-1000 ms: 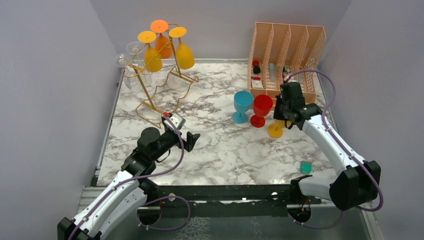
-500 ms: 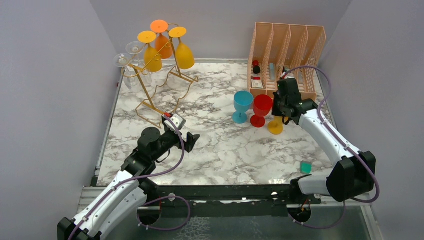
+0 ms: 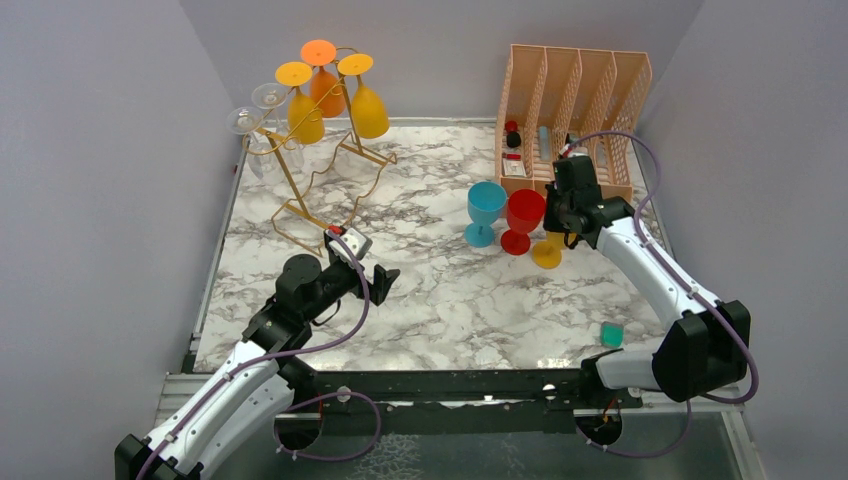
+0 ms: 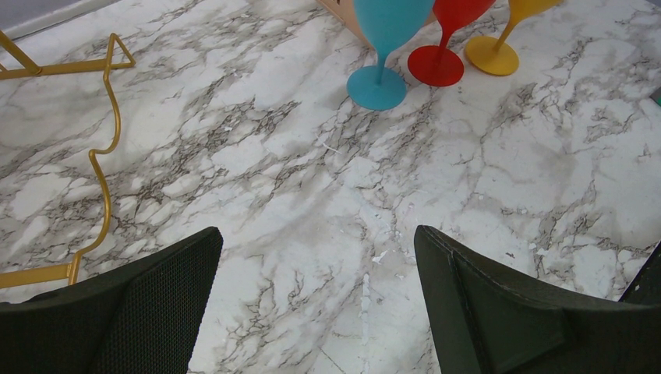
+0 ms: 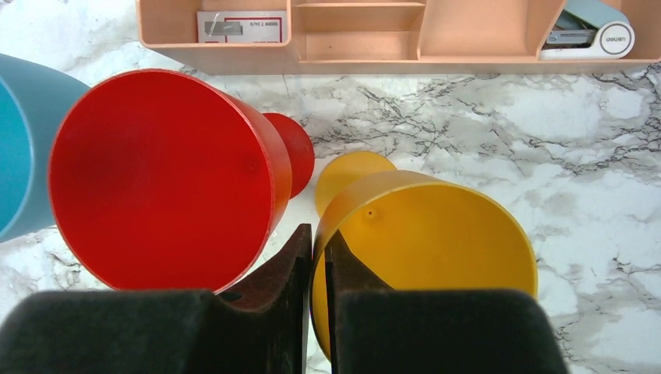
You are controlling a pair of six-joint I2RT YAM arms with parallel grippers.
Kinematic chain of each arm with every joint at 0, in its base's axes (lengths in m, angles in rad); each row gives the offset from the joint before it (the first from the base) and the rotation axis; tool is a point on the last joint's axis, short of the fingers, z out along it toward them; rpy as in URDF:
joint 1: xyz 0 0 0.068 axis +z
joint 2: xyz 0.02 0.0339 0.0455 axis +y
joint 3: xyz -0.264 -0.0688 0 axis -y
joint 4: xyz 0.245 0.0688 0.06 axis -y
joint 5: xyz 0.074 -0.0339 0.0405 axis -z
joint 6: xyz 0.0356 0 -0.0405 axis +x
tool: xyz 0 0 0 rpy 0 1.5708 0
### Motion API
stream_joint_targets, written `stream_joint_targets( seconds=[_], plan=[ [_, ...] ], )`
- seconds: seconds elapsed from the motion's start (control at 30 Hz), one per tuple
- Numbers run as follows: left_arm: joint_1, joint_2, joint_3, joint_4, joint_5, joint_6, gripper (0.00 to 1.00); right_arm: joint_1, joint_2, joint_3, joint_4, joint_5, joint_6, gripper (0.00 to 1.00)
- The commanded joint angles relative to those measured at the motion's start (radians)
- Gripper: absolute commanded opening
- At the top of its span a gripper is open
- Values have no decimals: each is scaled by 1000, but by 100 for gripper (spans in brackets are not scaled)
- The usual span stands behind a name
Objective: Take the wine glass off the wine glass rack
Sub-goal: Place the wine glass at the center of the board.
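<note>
The gold wire wine glass rack (image 3: 291, 183) stands at the back left; its base wire shows in the left wrist view (image 4: 105, 148). Two yellow glasses (image 3: 305, 115), an orange one (image 3: 326, 90) and clear ones (image 3: 256, 128) hang on it upside down. My right gripper (image 3: 560, 230) (image 5: 314, 249) has just begun to open around the rim of an upright yellow wine glass (image 5: 436, 249) (image 3: 548, 256), one finger inside the bowl and one outside. That glass is beside the red glass (image 3: 524, 212) (image 5: 156, 171). My left gripper (image 3: 381, 280) (image 4: 318, 234) is open and empty above bare marble.
A blue glass (image 3: 485, 207) (image 4: 376, 86) stands left of the red one. The peach lattice file organiser (image 3: 570, 100) (image 5: 358, 47) stands right behind them, holding small items. A small teal object (image 3: 611, 334) lies front right. Grey walls enclose the table on three sides.
My right gripper has shifted slightly left and back with the yellow glass, closer to the red glass. The left arm has not moved.
</note>
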Motion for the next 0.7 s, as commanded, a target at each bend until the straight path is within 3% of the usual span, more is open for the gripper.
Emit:
stream_joint_targets(
  seconds=[0.0,0.67],
  plan=[
    [4,-1,27,10,23,12,99,-6,0,48,6,-3,-13,15],
    [4,10,29,10,34,10,99,-6,-83,106,-44,-79,-30,19]
  ],
)
